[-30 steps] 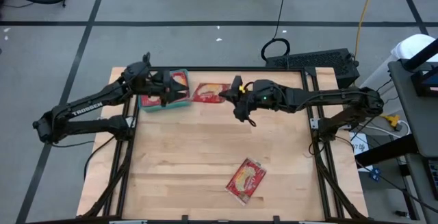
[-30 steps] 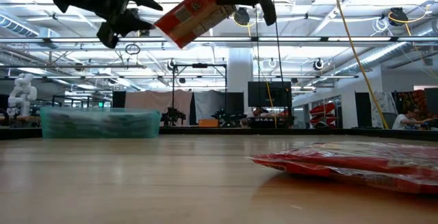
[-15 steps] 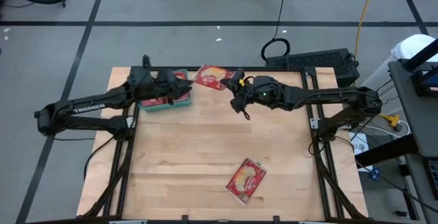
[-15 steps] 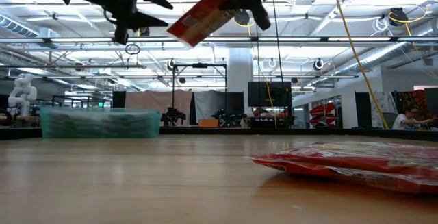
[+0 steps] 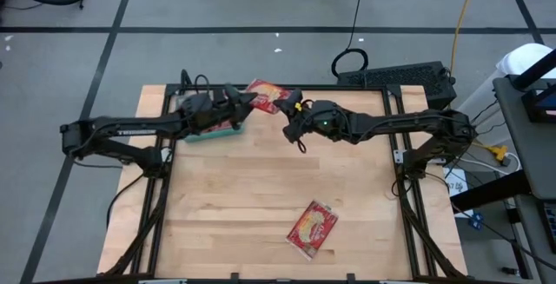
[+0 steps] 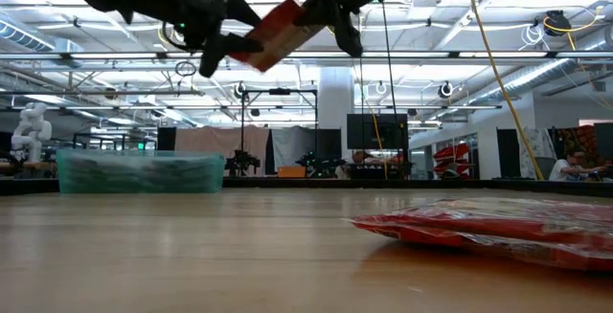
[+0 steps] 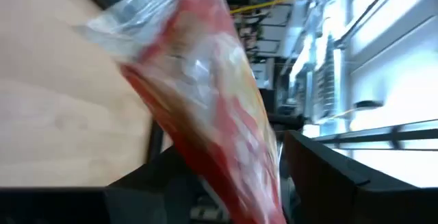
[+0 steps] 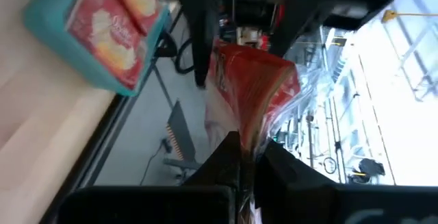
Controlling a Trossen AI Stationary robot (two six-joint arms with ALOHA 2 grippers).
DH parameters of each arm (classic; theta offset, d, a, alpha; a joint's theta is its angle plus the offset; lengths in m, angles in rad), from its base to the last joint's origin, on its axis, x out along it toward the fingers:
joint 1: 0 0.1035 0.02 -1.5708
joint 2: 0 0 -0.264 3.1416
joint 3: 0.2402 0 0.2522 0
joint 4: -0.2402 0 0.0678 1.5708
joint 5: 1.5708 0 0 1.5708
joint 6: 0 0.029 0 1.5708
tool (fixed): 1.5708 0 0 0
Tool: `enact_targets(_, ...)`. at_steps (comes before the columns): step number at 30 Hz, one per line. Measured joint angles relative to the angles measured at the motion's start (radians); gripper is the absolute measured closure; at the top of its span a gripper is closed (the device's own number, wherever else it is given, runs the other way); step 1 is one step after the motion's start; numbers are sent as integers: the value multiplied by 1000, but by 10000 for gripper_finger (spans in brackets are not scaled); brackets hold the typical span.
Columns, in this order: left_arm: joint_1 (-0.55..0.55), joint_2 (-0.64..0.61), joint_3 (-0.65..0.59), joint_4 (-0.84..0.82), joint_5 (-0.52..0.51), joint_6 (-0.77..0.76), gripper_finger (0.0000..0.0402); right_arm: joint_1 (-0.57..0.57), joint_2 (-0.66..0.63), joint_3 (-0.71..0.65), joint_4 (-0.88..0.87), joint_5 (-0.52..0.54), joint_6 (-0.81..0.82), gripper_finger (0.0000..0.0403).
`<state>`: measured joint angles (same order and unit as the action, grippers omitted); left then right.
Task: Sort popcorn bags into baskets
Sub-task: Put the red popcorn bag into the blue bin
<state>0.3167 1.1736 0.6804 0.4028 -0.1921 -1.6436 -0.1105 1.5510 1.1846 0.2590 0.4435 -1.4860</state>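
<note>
A red popcorn bag (image 5: 265, 94) hangs in the air over the table's far edge, between my two grippers. My right gripper (image 5: 290, 112) is shut on its right end. My left gripper (image 5: 243, 102) is open, and its fingers stand on either side of the bag's (image 7: 205, 94) left end. The teal basket (image 5: 217, 129) sits at the far left, partly under my left arm, with red bags (image 8: 113, 32) lying in it. Another bag (image 5: 313, 227) lies flat on the table near the front edge. My right gripper (image 8: 241, 152) pinches the crimped end edge (image 8: 254, 118) of the bag between its two fingers, coming level from the table's right. The bag is lifted clear and sticks out toward my left gripper, tilted in the low view (image 6: 278, 33). My left gripper (image 7: 226, 176) has the bag between its open fingers; I cannot tell whether they touch it.
The black frame rails (image 5: 165, 180) run along the table's left, right and far sides. A black case (image 5: 395, 80) and cables lie on the floor beyond the far edge. Bare wood (image 5: 261, 171) stretches between the basket and the near bag (image 6: 488, 227).
My right gripper has carried the bag toward the far edge, keeping hold. My left gripper has left its place over the basket and moved right, toward the bag, until its open fingers stand around the bag's left end.
</note>
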Motion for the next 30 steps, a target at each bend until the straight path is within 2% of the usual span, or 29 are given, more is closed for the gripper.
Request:
enact_targets(4, 12, 50, 0, 92, -2, -13, 227, 1, 6, 0, 2, 1, 1, 393)
enact_targets(7, 12, 54, -1, 109, -3, -2, 272, 0, 6, 0, 2, 0, 18, 388)
enact_targets(10, 22, 52, -1, 121, 7, 41, 324, 1, 6, 0, 5, -8, 72, 370)
enact_targets(13, 47, 43, -1, 129, 38, 77, 377, 0, 6, 0, 9, -78, 164, 342)
enact_targets(17, 105, 29, 0, 130, 86, 112, 377, 1, 6, 0, 19, -109, 275, 306)
enact_targets(20, 172, 19, 0, 134, 198, 154, 369, 1, 6, 0, 10, -110, 366, 283)
enact_targets(25, 312, 7, 0, 115, 488, 301, 386, 1, 6, 0, -20, -114, 568, 262)
enact_targets(30, 453, 8, 0, 79, 698, 332, 381, 0, 6, 0, -85, -231, 776, 262)
